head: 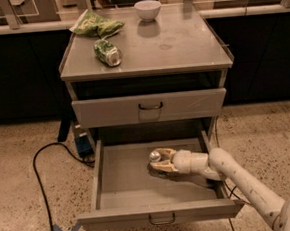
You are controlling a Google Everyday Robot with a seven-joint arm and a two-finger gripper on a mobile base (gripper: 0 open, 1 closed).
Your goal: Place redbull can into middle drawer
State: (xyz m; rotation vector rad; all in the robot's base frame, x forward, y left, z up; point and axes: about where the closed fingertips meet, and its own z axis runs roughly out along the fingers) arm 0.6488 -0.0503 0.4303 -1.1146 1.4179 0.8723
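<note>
The robot's gripper (pixel 158 162) sat low inside the pulled-out middle drawer (pixel 125 186), its two pale fingers (pixel 164 151) spread only as wide as the redbull can (pixel 155 157) and closed on it from either side. The can's shiny silver top faced the camera between the fingertips; its body was mostly hidden by the claw. Whether the can touched the drawer floor could not be told. It was about midway across the floor, nearer the back than the front.

The white arm (pixel 243 182) reached in from the lower right of the frame, crossing the drawer's right front corner, with the wrist laid nearly level and pointing left across the drawer.

Above, the upper drawer (pixel 189 105) was shut. On the grey cabinet top (pixel 179 44) a green can (pixel 107 52) lay on its side near the left edge, a green bag (pixel 96 25) just behind it and a white bowl (pixel 147 9) at the back. A black cable (pixel 39 188) looped over the speckled floor to the left.
</note>
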